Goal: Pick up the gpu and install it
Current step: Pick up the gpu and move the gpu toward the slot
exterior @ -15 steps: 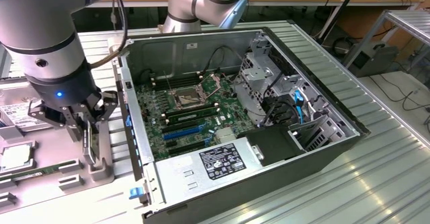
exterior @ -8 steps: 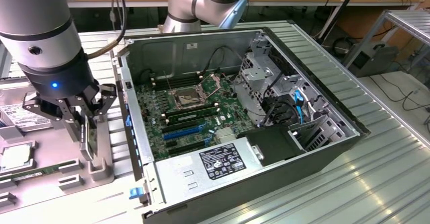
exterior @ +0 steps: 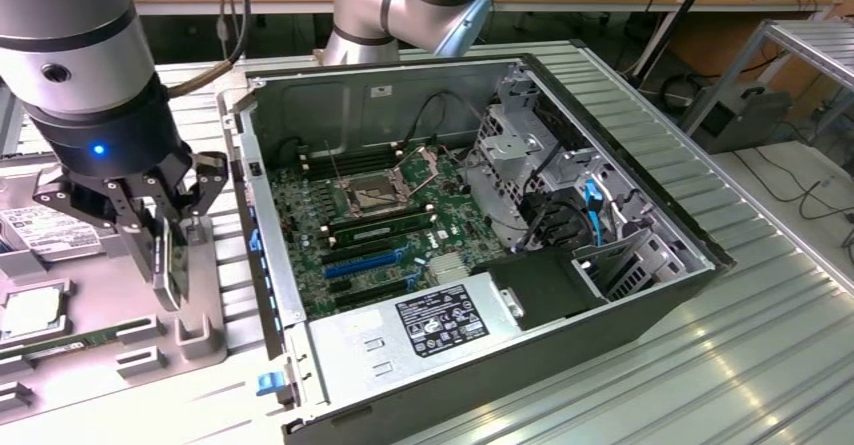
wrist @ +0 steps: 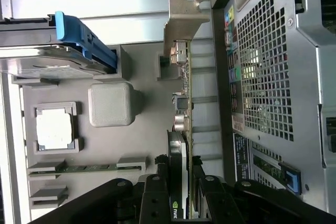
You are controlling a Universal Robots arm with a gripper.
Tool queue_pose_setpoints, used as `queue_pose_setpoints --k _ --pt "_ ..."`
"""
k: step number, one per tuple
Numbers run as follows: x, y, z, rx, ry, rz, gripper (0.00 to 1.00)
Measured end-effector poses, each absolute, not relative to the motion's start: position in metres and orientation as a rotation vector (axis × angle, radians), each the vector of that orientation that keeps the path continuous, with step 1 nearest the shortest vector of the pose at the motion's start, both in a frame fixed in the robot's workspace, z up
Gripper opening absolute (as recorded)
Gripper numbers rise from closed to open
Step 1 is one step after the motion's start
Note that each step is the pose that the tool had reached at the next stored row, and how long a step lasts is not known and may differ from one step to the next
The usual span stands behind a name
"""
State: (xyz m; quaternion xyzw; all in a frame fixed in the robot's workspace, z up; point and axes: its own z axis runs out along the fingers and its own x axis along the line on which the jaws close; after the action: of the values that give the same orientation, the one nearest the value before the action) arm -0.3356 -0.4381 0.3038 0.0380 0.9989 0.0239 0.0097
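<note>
The gpu stands on edge over the grey parts tray, its silver end bracket at the far end and its green board edge running toward the camera. My gripper has a black finger pressed on each face of the card around the black cooler, so it is shut on it. In the exterior view the gripper hangs straight down over the tray at the exterior view's left, beside the open computer case, with the gpu between the fingers. Whether the card has left its holder cannot be told.
The case lies open with its motherboard and power supply exposed. On the tray lie a hard drive with a blue tab, a processor and a memory stick. The case's rear grille is close beside the card.
</note>
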Motion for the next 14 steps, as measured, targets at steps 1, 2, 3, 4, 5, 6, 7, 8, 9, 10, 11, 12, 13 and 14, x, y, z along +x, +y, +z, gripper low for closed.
queue_pose_setpoints --k 1,2,3,4,5,6,7,8,9,10,11,12,13,14 --pt "-0.336 -0.438 0.306 0.119 3.12 0.075 0.27" --pt "-0.336 -0.438 0.307 0.119 3.12 0.075 0.27" --pt "-0.336 -0.438 0.309 0.119 3.12 0.075 0.27" --pt "-0.336 -0.438 0.31 0.119 3.121 0.075 0.27" --pt "-0.335 -0.438 0.312 0.119 3.121 0.075 0.27" --pt "-0.335 -0.438 0.313 0.119 3.121 0.075 0.27" --pt "-0.335 -0.438 0.314 0.119 3.122 0.075 0.27" --pt "-0.335 -0.438 0.315 0.119 3.122 0.074 0.27" --pt "-0.335 -0.438 0.316 0.119 3.123 0.074 0.27" --pt "-0.335 -0.438 0.318 0.119 3.123 0.074 0.27" --pt "-0.335 -0.438 0.319 0.119 3.123 0.075 0.27" --pt "-0.335 -0.438 0.32 0.119 3.124 0.074 0.27" --pt "-0.335 -0.438 0.321 0.119 3.124 0.074 0.27" --pt "-0.335 -0.438 0.322 0.119 3.124 0.075 0.27"
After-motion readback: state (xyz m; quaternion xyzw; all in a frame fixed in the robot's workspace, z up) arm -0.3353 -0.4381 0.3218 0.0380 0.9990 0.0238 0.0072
